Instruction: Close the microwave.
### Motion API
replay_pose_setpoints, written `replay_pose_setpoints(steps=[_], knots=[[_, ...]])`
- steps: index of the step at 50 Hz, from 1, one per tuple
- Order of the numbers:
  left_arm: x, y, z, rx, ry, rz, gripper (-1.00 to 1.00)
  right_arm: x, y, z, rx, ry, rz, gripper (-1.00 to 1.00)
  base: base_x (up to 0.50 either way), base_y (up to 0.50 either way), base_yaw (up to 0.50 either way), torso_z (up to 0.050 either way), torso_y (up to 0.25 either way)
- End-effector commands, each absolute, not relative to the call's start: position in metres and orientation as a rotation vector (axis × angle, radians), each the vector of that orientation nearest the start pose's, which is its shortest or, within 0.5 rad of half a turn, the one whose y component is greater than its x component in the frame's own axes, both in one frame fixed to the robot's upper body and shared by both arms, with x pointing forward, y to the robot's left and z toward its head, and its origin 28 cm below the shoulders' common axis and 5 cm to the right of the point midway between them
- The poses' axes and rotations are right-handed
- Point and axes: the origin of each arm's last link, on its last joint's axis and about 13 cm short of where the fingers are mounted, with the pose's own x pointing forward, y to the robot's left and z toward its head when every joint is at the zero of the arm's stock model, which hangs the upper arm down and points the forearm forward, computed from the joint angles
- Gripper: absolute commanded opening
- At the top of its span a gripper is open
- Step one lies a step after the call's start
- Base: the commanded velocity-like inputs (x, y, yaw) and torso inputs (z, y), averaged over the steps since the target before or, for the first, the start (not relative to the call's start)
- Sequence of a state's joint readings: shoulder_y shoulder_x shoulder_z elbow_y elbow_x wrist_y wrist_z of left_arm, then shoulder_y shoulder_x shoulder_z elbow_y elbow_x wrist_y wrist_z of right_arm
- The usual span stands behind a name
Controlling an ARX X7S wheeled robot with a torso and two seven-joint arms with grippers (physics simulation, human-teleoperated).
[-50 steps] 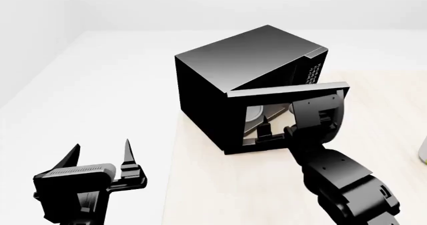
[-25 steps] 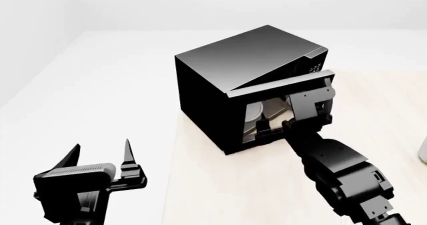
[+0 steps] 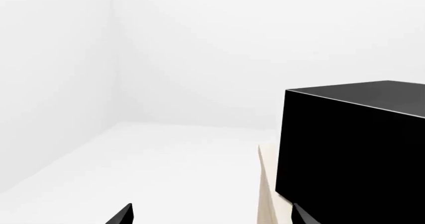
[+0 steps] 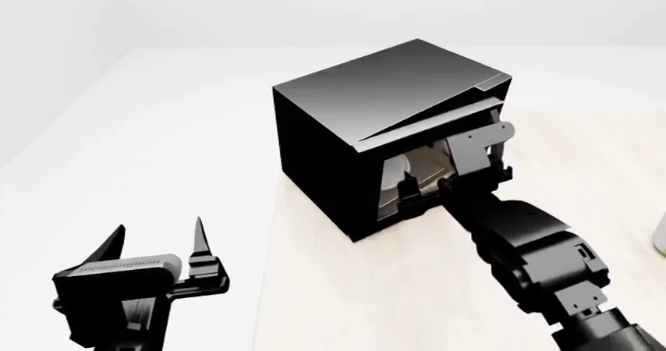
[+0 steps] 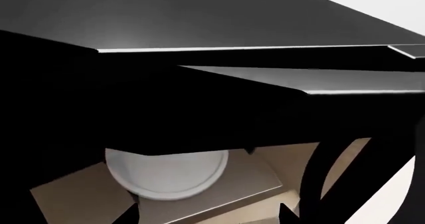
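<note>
The black microwave [image 4: 375,93] stands on the light wooden table [image 4: 344,296]. Its windowed door [image 4: 416,136] is ajar by a narrow gap, swung most of the way in. My right gripper [image 4: 425,186] is open, its fingers against the outer face of the door at the window. In the right wrist view the door [image 5: 219,114] fills the frame, with the white plate [image 5: 166,171] showing through the window, the curved handle [image 5: 325,159] beside it and my right gripper [image 5: 207,215] open. My left gripper [image 4: 156,228] is open and empty, low, left of the table.
The left wrist view shows the microwave's black side [image 3: 352,149], the table's edge [image 3: 269,194], white floor and walls, and my open left gripper [image 3: 212,216]. A pale object [image 4: 662,234] is cut off at the table's right edge.
The door has swung further in towards the microwave, from half open to a narrow gap. My right gripper has moved forward with it. The left arm has not moved.
</note>
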State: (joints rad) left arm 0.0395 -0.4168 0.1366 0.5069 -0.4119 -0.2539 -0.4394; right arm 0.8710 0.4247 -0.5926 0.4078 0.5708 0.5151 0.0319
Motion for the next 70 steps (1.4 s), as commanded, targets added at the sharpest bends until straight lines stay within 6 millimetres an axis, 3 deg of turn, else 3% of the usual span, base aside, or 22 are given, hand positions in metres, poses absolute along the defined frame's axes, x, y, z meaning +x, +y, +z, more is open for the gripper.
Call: replay_pose_setpoints(steps=[1, 33, 44, 70], knots=[[0.191, 0.237, 0.094, -0.018, -0.114, 0.115, 1.0, 0.365, -0.149, 0.132, -0.226, 0.262, 0.25, 1.0, 0.0, 0.0, 0.0, 0.0, 0.0], [0.192, 0.238, 0.095, -0.017, -0.113, 0.121, 1.0, 0.387, -0.155, 0.136, -0.236, 0.283, 0.312, 1.0, 0.0, 0.0, 0.0, 0.0, 0.0], [0.192, 0.237, 0.094, -0.014, -0.112, 0.119, 1.0, 0.372, -0.155, 0.135, -0.233, 0.233, 0.23, 1.0, 0.01, 0.0, 0.01, 0.0, 0.0], [0.191, 0.237, 0.094, -0.016, -0.115, 0.12, 1.0, 0.316, -0.13, 0.154, -0.264, 0.051, 0.21, 1.0, 0.0, 0.0, 0.0, 0.0, 0.0]])
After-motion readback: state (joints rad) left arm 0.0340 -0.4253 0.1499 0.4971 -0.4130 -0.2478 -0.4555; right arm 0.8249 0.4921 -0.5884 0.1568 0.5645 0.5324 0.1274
